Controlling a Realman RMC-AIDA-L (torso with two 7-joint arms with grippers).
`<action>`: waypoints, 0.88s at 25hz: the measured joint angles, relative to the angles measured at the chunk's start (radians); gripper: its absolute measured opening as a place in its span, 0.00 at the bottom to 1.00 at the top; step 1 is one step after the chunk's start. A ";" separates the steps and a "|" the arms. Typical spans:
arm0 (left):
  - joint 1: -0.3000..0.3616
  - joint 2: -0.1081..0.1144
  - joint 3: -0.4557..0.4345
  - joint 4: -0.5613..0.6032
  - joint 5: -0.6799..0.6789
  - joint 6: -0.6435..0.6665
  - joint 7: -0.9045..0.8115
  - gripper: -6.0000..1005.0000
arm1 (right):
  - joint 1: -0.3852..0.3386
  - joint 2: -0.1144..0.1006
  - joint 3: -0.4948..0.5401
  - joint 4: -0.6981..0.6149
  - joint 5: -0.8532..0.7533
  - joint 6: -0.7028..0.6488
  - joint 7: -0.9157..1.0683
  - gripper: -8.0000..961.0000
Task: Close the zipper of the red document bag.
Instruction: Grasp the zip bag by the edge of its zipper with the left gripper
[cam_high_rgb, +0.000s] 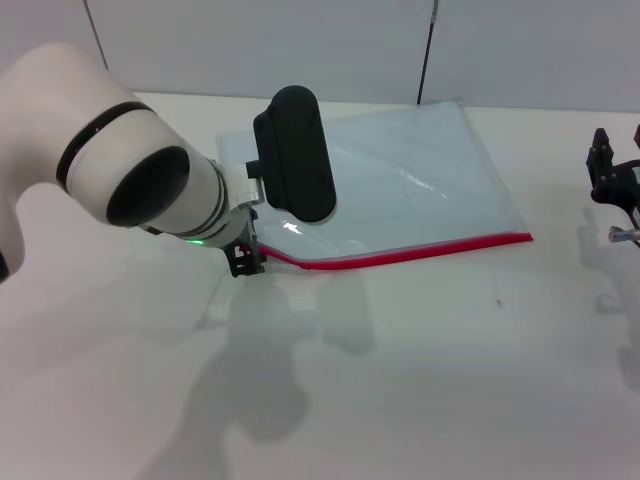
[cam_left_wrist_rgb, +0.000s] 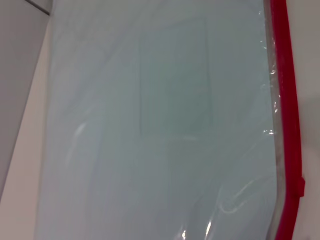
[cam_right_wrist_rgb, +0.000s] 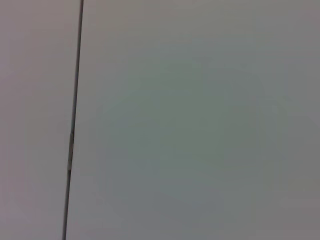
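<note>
**One gripper at the zipper's end**

One large, flat pouch of translucent pale blue-grey plastic, the red document bag, lay near the white table's far edge. The left gripper met the thin red zipper, apparently to pull it; whether it gripped could not be told. The right gripper waited near the right edge.

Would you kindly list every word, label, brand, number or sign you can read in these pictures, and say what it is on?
None: no readable text, number or logo shows in any view.
The red document bag is plain translucent plastic, and its zipper is a bare red strip.
A faint rectangle shows through the bag in the left wrist view, but it bears no legible marks.
The left gripper, the right gripper and the table carry no print.
</note>
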 joint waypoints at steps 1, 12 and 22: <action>-0.001 0.000 0.000 0.002 0.000 0.001 0.000 0.64 | 0.000 0.000 0.000 0.000 0.000 0.000 0.000 0.49; -0.004 0.001 -0.001 0.005 0.000 0.071 0.005 0.54 | 0.001 0.000 -0.001 -0.004 0.000 -0.001 0.000 0.49; -0.005 0.001 -0.001 0.044 0.000 0.142 0.011 0.50 | 0.005 0.000 -0.001 -0.008 0.000 -0.002 0.000 0.49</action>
